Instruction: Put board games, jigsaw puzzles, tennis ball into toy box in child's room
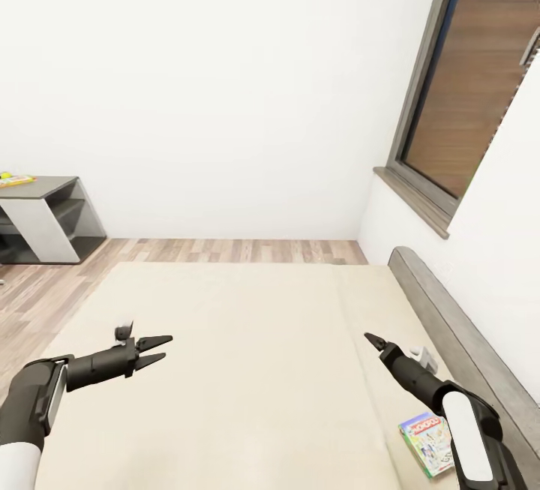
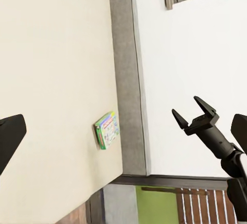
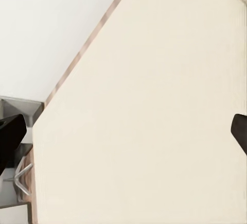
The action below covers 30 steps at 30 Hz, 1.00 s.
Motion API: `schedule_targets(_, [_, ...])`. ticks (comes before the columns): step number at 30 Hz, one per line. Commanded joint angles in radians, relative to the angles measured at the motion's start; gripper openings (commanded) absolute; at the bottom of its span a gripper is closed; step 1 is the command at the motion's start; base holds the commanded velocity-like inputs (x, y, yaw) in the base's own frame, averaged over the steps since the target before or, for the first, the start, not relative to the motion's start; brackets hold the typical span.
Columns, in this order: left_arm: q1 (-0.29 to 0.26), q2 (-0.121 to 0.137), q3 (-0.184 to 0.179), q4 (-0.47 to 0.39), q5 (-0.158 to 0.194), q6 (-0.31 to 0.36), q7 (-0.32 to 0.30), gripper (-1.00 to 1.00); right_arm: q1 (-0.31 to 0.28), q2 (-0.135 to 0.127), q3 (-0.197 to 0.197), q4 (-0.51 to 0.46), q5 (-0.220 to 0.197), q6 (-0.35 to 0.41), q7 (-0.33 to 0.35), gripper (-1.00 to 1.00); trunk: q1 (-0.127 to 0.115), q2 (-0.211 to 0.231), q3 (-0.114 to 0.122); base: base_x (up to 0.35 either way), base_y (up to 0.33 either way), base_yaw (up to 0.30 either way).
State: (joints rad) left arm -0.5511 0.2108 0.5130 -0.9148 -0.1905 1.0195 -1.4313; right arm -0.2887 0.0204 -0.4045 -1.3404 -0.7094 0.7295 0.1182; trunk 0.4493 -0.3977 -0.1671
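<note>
Hovering over the bed (image 1: 247, 370), both my arms reach out above its cream mattress with nothing in either one. My left gripper (image 1: 156, 352) has its two dark fingers spread apart, and it hangs over the left part of the mattress. My right gripper (image 2: 195, 115) is also spread, its fingers forming an open V as seen from the left wrist camera; it sits near the grey headboard (image 1: 457, 340) on the right side. One board game (image 1: 429, 443), a green-edged box with white face and red lettering, lies flat on the mattress just beside the headboard, close under my right forearm and well apart from both grippers. Far off at the left, the table (image 1: 45, 188) stands on the wood floor with a small colourful item on its top.
</note>
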Motion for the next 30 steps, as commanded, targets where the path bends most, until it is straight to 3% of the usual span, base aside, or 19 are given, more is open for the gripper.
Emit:
schedule_targets(1, [-0.001, -0.001, 0.002, -0.001, -0.010, 0.010, -0.009, 1.00, -0.001, 0.001, -0.004, 0.000, 0.004, 0.006, 0.006, 1.00, 0.001, -0.002, -0.002, 0.000, -0.245, 0.000])
schedule_targets(30, [-0.001, -0.011, 0.002, -0.001, -0.010, 0.011, -0.009, 1.00, -0.001, 0.001, -0.004, 0.000, 0.004, 0.006, 0.006, 1.00, 0.001, -0.002, -0.002, 0.000, -0.245, 0.000])
